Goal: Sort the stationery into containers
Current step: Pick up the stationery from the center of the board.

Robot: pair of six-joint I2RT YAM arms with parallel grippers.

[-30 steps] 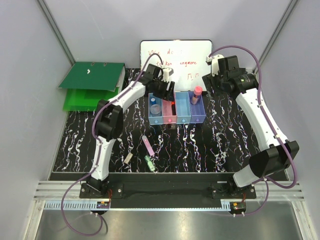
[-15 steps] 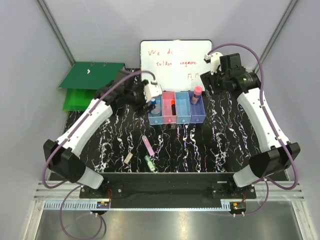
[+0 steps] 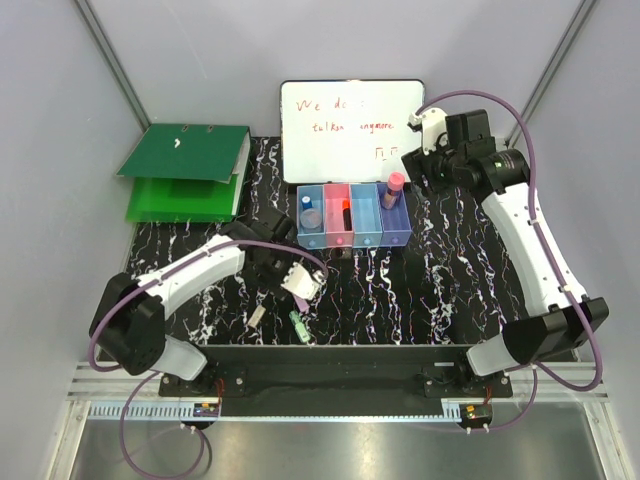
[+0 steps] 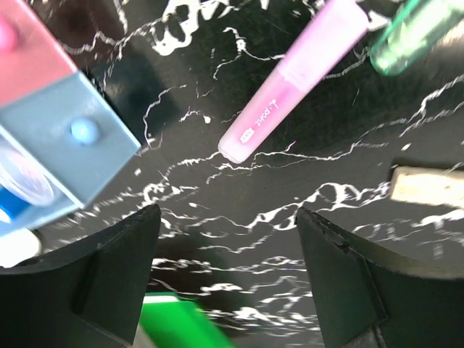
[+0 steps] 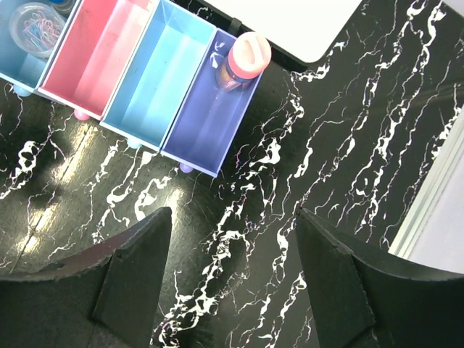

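left gripper (image 4: 228, 217) fingers spread over black mat (image 4: 239, 181), lilac stick (image 4: 293, 80) just ahead, green clip piece (image 4: 413, 32) and grey-white block (image 4: 428, 185) nearby, right gripper (image 5: 233, 217) fingers spread, pink-capped tube (image 5: 243, 58) in purple bin (image 5: 206, 134)

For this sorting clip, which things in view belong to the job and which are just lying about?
Job: row of four joined translucent plastic bins; pink-capped tube; blue-capped clear bottle; orange-red piece; lilac stick; green clip-like piece; small grey-white block.
Lying about: white whiteboard with red writing; green ring binder.
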